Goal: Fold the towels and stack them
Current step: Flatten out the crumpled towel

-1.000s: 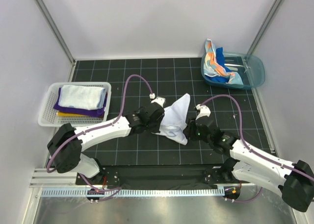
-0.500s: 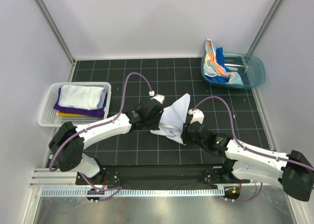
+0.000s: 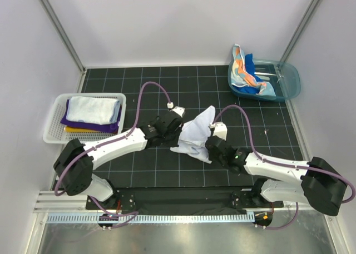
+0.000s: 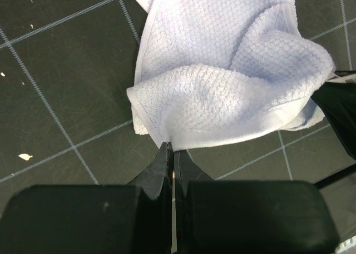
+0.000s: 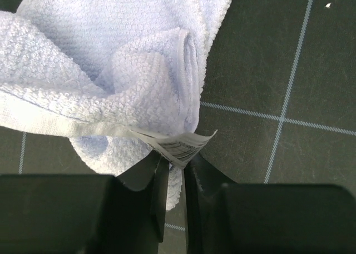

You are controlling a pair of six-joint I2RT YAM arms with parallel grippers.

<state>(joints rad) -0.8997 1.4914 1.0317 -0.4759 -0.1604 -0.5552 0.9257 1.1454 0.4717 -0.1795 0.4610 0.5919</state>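
**Soft overhead light; sharp cloth, dim foreground**

We see bright, diffuse light from above. The black tabletop [image 3: 167, 87] reads matte, with only faint shadows under the arms [image 3: 111, 145]. The steel strip [image 3: 178, 237] at its near edge carries a dull sheen. In the wrist views the pale towel [image 4: 222, 87] shows a crisp weave, softly shaded in its folds. The left end effector [image 4: 171, 149] and right end effector [image 5: 175, 157] sit dark and slightly blurred along the bottom.

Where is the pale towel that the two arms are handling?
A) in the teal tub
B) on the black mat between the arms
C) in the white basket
B: the pale towel lies bunched on the black mat, the left gripper and right gripper each closed on an edge.
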